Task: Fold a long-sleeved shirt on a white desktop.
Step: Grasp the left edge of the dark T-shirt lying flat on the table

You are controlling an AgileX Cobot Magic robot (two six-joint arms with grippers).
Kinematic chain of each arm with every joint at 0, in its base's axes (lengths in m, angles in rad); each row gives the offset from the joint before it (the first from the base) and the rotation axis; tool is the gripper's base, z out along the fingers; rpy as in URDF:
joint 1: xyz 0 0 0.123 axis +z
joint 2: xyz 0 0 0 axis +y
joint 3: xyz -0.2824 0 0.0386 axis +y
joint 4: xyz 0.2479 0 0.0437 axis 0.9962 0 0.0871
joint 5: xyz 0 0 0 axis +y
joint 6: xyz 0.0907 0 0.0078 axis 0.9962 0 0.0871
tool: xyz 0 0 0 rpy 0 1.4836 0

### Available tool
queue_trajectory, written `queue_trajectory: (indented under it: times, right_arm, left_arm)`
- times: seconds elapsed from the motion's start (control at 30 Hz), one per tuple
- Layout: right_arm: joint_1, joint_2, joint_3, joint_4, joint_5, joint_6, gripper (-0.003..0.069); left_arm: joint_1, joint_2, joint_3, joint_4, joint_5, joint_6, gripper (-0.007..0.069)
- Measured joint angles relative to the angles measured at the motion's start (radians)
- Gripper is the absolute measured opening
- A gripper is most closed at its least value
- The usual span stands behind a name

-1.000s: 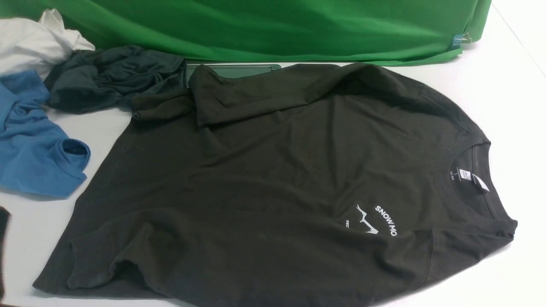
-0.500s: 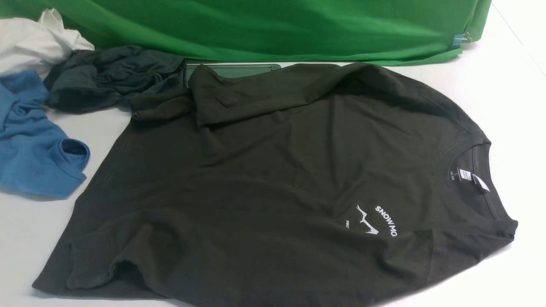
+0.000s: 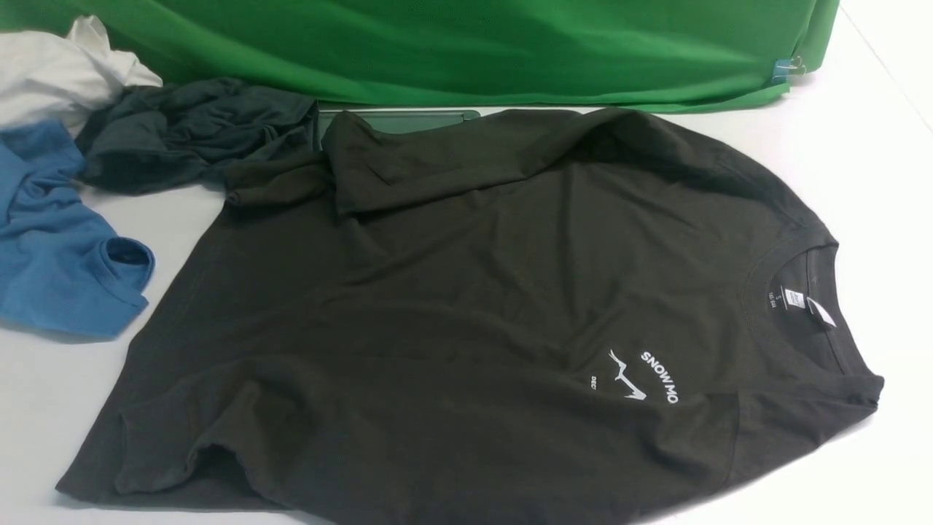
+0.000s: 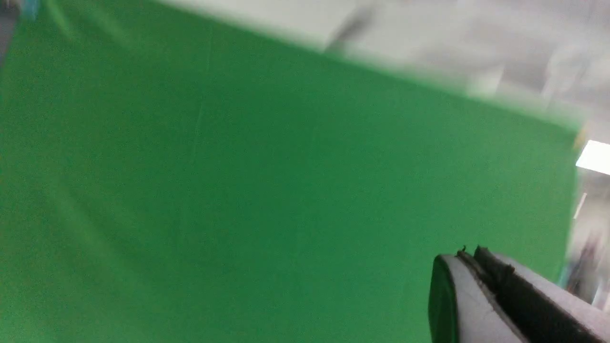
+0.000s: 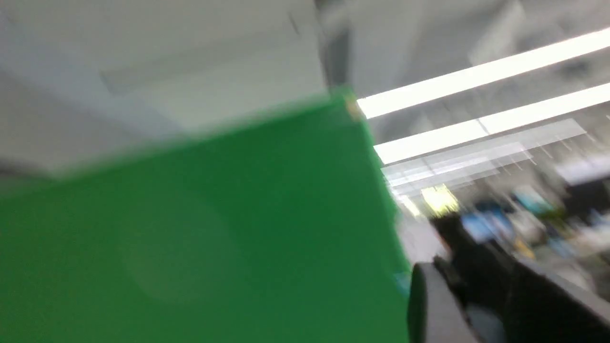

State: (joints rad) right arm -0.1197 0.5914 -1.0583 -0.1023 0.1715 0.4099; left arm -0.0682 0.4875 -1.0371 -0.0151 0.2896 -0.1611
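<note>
The black long-sleeved shirt (image 3: 466,306) lies spread on the white desktop (image 3: 860,168), collar to the right, white chest print (image 3: 645,375) and neck label (image 3: 805,302) facing up. One sleeve is folded in over its far left part (image 3: 408,160). Neither gripper shows in the front view. In the left wrist view my left gripper (image 4: 469,252) is shut on nothing and points at the green backdrop (image 4: 238,190). The right wrist view is blurred; my right gripper (image 5: 448,269) is part open, raised away from the table.
A dark grey-teal garment (image 3: 189,131), a blue shirt (image 3: 58,248) and a white garment (image 3: 51,73) lie bunched at the far left. The grey hatch (image 3: 408,119) peeks out behind the black shirt. The green backdrop (image 3: 466,51) bounds the far edge.
A dark piece of my left arm at the front view's lower left edge has drawn out of sight. The shirt has not moved.
</note>
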Motion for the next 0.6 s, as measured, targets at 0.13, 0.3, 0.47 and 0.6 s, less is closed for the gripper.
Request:
queue_trajectory:
  times: [0.13, 0.3, 0.47, 0.6]
  right_arm:
    - [0.021, 0.098, -0.055, -0.001, 0.16, -0.058, 0.0242]
    - [0.162, 0.129, 0.033, 0.001, 0.21, -0.109, 0.0242]
    - [0.333, 0.129, 0.142, 0.005, 0.24, -0.137, 0.0242]
    - [0.491, 0.133, 0.227, 0.007, 0.284, -0.141, 0.0242]
  left_arm:
    - [0.0, 0.129, -0.154, 0.05, 0.239, 0.034, 0.0038]
    - [0.0, 0.225, -0.175, -0.017, 0.45, 0.026, 0.0039]
    - [0.0, 0.365, -0.158, -0.069, 0.717, -0.014, 0.004]
    - [0.0, 0.5, -0.105, -0.076, 0.856, -0.015, 0.004]
